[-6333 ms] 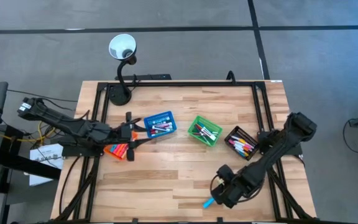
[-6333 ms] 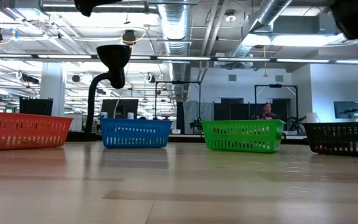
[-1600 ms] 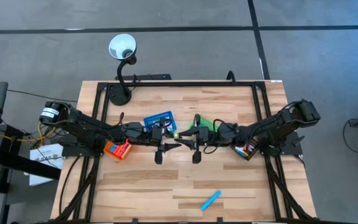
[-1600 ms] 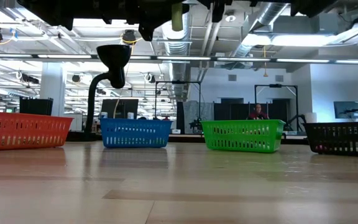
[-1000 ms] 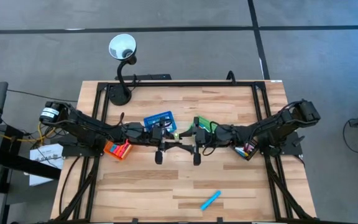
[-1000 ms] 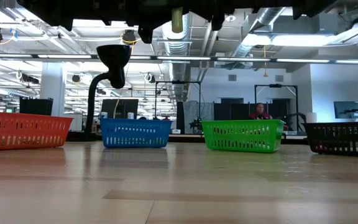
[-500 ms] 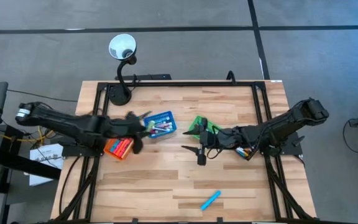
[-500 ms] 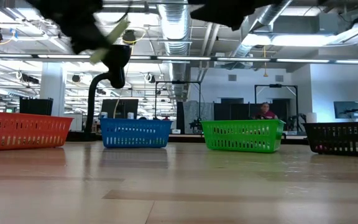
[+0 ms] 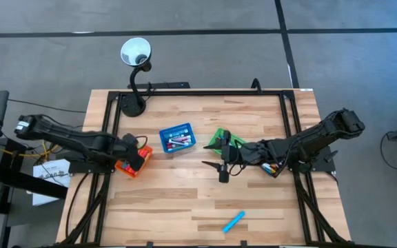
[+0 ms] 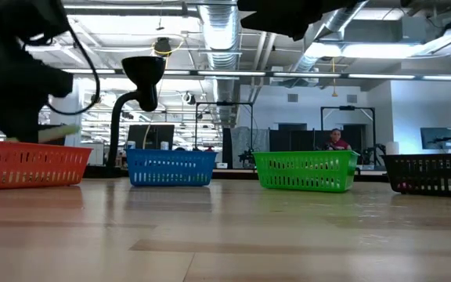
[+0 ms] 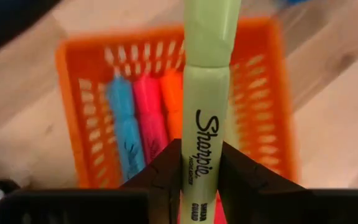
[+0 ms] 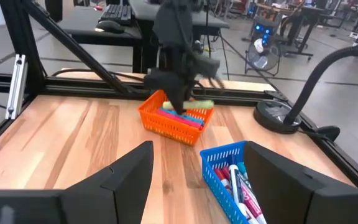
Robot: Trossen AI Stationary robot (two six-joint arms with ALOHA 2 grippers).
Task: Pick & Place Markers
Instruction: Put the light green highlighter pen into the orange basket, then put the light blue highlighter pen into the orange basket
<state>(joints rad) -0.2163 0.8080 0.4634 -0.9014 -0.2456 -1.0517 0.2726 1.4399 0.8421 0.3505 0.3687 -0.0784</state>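
Note:
My left gripper (image 9: pixel 140 153) is over the orange basket (image 9: pixel 129 166) at the table's left and is shut on a light green marker (image 11: pixel 205 93). Blue, pink and orange markers (image 11: pixel 143 115) lie in that basket (image 11: pixel 79 81). In the low view the green marker (image 10: pixel 59 132) sits just above the orange basket's rim (image 10: pixel 30 146). My right gripper (image 9: pixel 216 169) hangs open near the table's middle, next to the green basket (image 9: pixel 226 142), and holds nothing. One blue marker (image 9: pixel 233 221) lies flat on the wood near the near edge. My left gripper pinches the green marker's printed barrel (image 11: pixel 202 146) between its two fingers (image 11: pixel 166 177), which lie across it. The fingers come from above, pointing down. The marker is lifted clear, roughly level, and its longer end (image 12: pixel 199 104) sticks out past the fingers over the basket.
The blue basket (image 9: pixel 178 136) with markers stands right of the orange one. The black basket (image 9: pixel 276 167) is mostly under the right arm. A black gooseneck lamp (image 9: pixel 136 55) stands at the far left corner. Bare wood stretches along the near half of the table (image 9: pixel 171 207).
The two grippers stood fingertip to fingertip at the table's middle with the green marker between them. My left gripper has since carried the marker toward the table's left edge and down, to just above the orange basket. My right gripper drew back slightly to the right.

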